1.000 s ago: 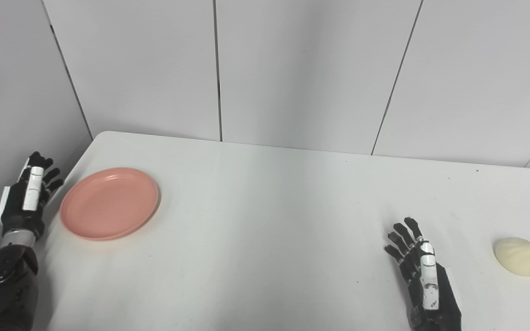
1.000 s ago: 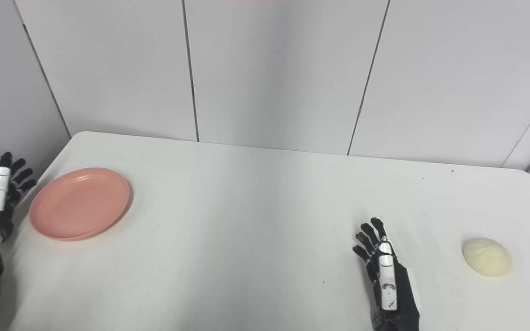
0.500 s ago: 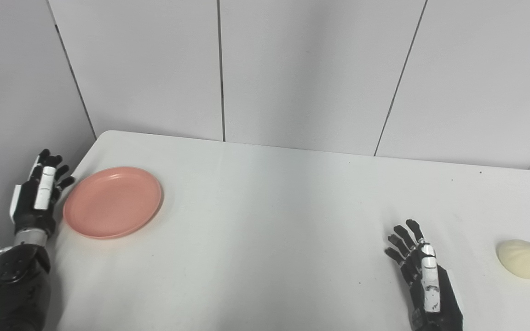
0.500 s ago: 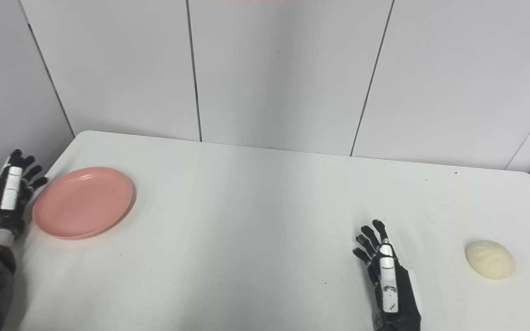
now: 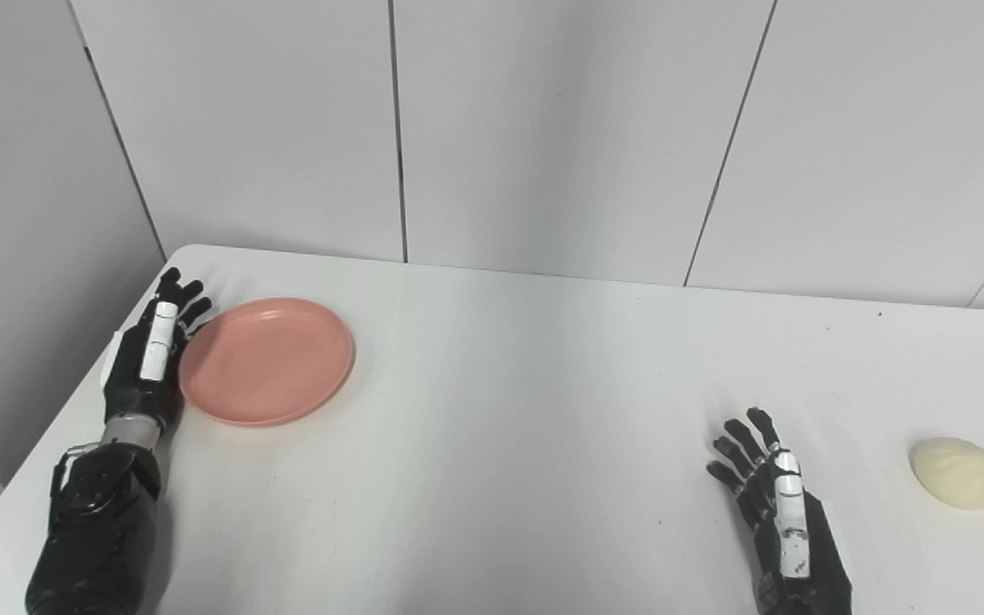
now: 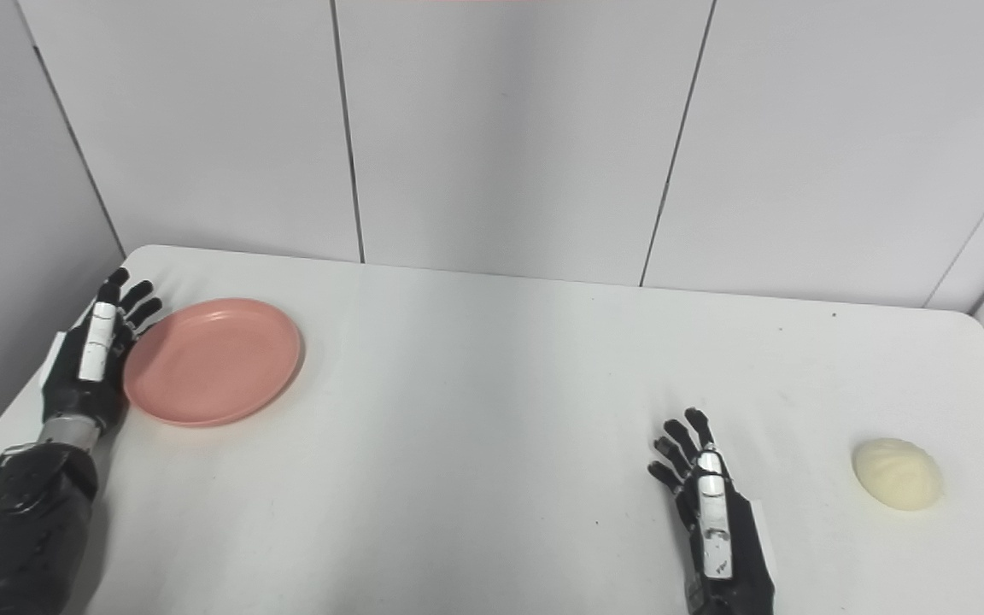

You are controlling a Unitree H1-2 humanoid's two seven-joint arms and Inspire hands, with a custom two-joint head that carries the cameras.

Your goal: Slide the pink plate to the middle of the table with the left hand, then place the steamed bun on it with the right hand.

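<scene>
The pink plate [image 5: 267, 360], flanked on its left rim by the open-fingered left hand [image 5: 150, 359], is judged short of the table [image 5: 526, 401] middle, while the steamed bun [image 5: 957, 473] lies far right of the plate, beyond the empty, spread right hand [image 5: 778, 512].

A round, shallow pink plate [image 5: 267, 360] lies flat on the far left part of a white table [image 5: 509, 401], its raised rim facing up and its dish bare; a pale cream steamed bun [image 5: 957, 472], domed and faintly pleated, sits on the near right part of the table, close to the right edge; plate and bun lie well apart, at opposite sides.
</scene>
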